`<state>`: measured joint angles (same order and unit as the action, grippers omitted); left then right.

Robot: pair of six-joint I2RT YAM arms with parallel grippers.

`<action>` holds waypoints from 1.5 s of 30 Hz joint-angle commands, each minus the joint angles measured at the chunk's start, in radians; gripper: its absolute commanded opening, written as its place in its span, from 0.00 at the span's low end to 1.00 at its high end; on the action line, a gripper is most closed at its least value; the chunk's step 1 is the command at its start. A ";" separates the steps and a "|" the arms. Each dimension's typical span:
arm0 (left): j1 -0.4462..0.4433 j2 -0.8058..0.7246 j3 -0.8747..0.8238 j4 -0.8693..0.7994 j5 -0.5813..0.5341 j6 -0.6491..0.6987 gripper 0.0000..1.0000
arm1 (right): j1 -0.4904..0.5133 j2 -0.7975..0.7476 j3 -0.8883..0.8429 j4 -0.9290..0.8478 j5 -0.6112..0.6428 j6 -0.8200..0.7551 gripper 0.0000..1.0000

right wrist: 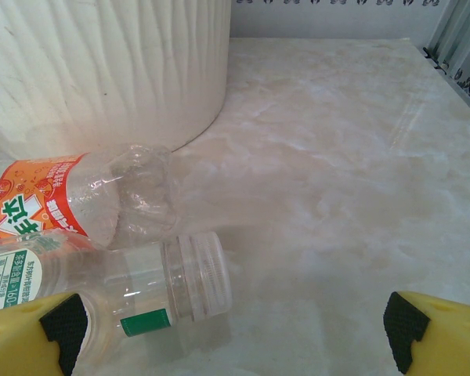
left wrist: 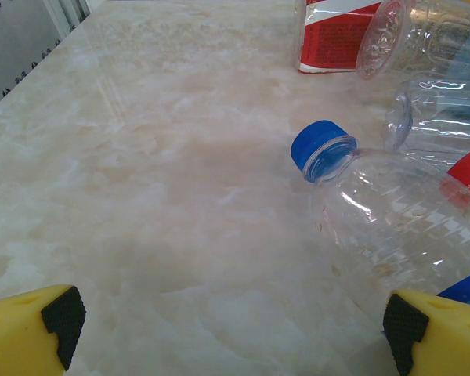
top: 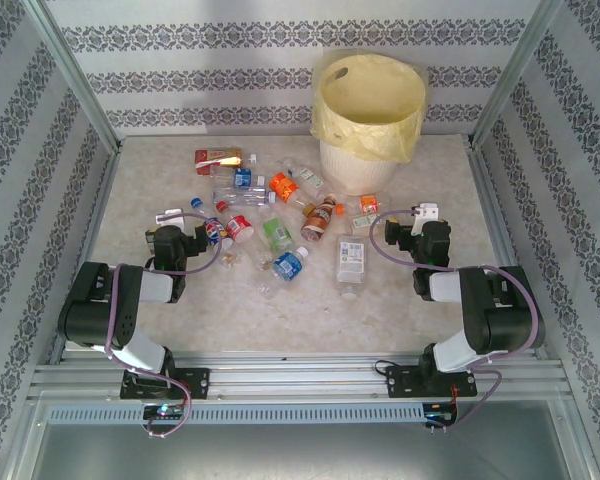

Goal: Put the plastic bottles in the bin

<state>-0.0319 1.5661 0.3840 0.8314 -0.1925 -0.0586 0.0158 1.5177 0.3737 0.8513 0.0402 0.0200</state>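
The small clear plastic bottles [top: 270, 215], carrying red, orange, blue, green and white labels, lie scattered on their sides in a loose cluster at the middle of the cream marbled worktop [top: 280, 320]. All those seen are outside the round cream-white plastic bin [top: 352, 172]. The bin, lined with a thin yellow bag folded over its rim, stands upright at the far edge of the worktop, right of centre, just behind the cluster. In the right wrist view a crushed orange-labelled bottle [right wrist: 63, 204] lies against the foot of the bin's ribbed wall. A clear bottle with a white and green label [right wrist: 141, 282] lies just in front of it, touching it. In the left wrist view a blue-capped clear bottle [left wrist: 392, 219] lies on its side with its cap pointing left, and other clear bottles lie beyond it. The left tool [top: 168, 228] sits low at the left edge of the cluster, its yellow, black-padded fingers [left wrist: 59, 317] spread wide and released. The right tool [top: 422, 218] sits low near the bin's right side, likewise spread wide and released.
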 commanded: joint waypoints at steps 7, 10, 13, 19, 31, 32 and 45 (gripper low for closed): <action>-0.002 -0.061 0.037 -0.049 0.045 0.032 0.99 | 0.001 -0.061 -0.001 0.029 -0.028 -0.002 0.98; -0.002 -0.139 0.077 -0.200 0.057 0.028 0.99 | 0.001 -0.151 0.006 -0.066 -0.026 -0.003 0.98; -0.014 -0.205 0.120 -0.350 0.044 -0.005 0.99 | 0.007 -0.245 0.040 -0.212 0.006 0.011 0.98; -0.033 -0.330 0.185 -0.549 -0.075 -0.178 0.99 | 0.019 -0.349 0.217 -0.682 0.028 0.265 0.98; -0.033 -0.384 0.377 -0.959 0.015 -0.590 0.99 | 0.305 -0.313 0.369 -1.138 0.024 0.568 0.98; -0.033 -0.382 0.392 -0.986 0.024 -0.605 0.99 | 0.333 -0.307 0.375 -1.159 0.033 0.584 0.98; -0.033 -0.394 0.381 -1.060 0.043 -0.661 0.99 | 0.552 -0.103 0.518 -1.354 0.133 0.609 0.98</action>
<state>-0.0532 1.1870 0.7635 -0.1738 -0.1272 -0.6769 0.5404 1.3823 0.8402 -0.4168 0.1024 0.6006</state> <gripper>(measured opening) 0.994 0.980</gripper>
